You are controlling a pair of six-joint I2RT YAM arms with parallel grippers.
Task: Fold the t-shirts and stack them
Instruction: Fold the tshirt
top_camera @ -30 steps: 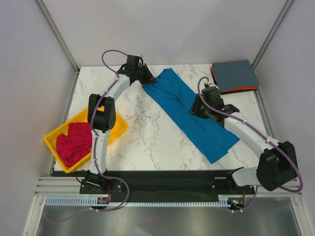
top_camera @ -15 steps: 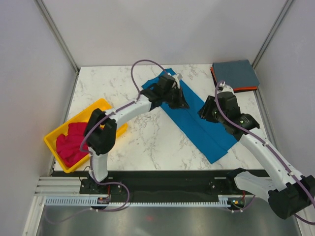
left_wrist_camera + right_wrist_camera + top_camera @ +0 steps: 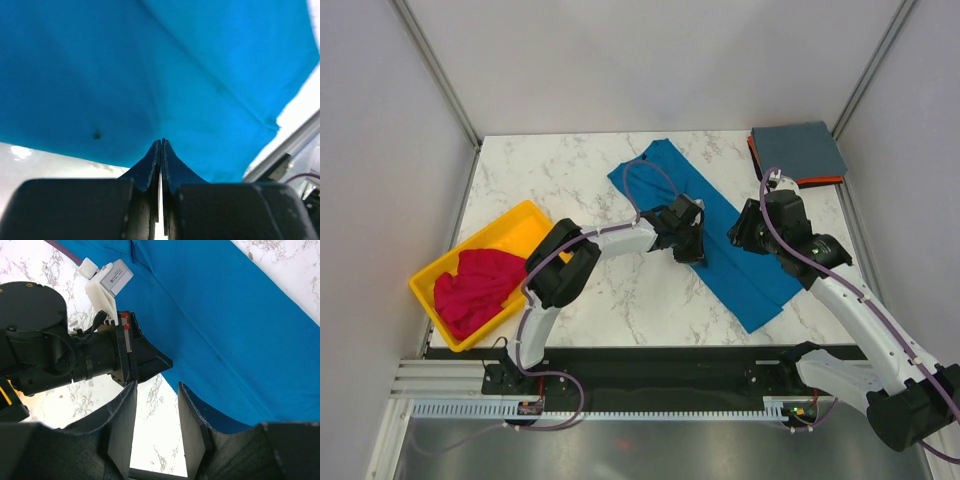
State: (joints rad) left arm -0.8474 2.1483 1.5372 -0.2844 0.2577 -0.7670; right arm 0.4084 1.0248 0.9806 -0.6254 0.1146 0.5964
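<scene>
Near left, the magenta t-shirt [image 3: 475,290] lies bunched in the yellow tray [image 3: 520,230]. Farther in, on the marble surface [image 3: 570,180], the blue t-shirt [image 3: 665,175] lies as a long diagonal strip. The left gripper [image 3: 697,248], jaws closed, sits at its left edge; the right gripper [image 3: 735,235], jaws apart and empty, hovers over its right edge

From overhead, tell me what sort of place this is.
Probably a robot test cell, not a home: blank white walls box in a marble-pattern table, the left arm and right arm are bolted at its near edge, and a blue t-shirt lies spread out.
</scene>
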